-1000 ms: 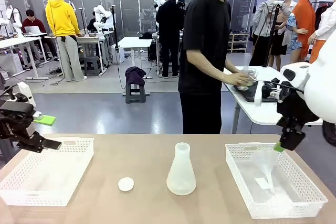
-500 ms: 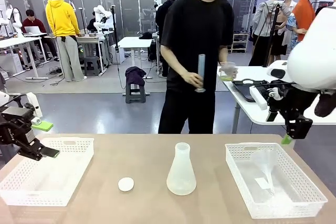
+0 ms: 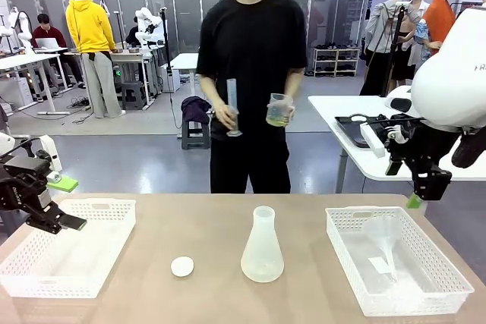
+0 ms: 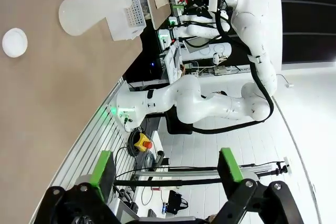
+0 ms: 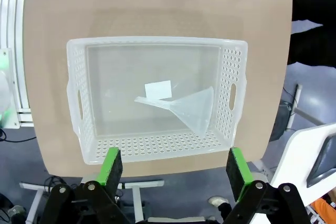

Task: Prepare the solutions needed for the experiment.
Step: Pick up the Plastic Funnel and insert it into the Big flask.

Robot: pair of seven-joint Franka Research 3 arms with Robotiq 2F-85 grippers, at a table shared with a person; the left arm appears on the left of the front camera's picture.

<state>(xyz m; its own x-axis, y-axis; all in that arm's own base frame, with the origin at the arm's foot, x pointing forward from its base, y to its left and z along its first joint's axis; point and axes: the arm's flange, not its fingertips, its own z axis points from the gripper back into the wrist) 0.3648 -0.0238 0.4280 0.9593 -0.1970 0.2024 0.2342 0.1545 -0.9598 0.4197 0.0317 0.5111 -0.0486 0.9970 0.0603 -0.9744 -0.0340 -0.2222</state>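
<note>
A translucent whitish conical flask (image 3: 262, 246) stands upright mid-table; I cannot tell whether it holds any of the solutions. It also appears sideways in the left wrist view (image 4: 84, 11). A person at the far edge holds a thin graduated cylinder (image 3: 232, 108) in one hand and a clear jug (image 3: 279, 110) with pale yellow liquid in the other. My left gripper (image 3: 67, 202) (image 4: 165, 170) hangs open above the left basket, holding nothing. My right gripper (image 3: 416, 201) (image 5: 174, 167) is open and empty above the right basket's far edge.
A white round cap (image 3: 182, 266) (image 4: 14, 42) lies left of the flask. The left white basket (image 3: 114, 225) holds nothing I can see. The right basket (image 3: 345, 256) (image 5: 231, 87) holds a clear funnel (image 3: 383, 237) (image 5: 189, 108) and a paper slip. A side table stands behind on the right.
The person turned from the side table and came to the far edge, carrying the cylinder and jug. My left gripper sank a little; my right gripper shifted slightly right.
</note>
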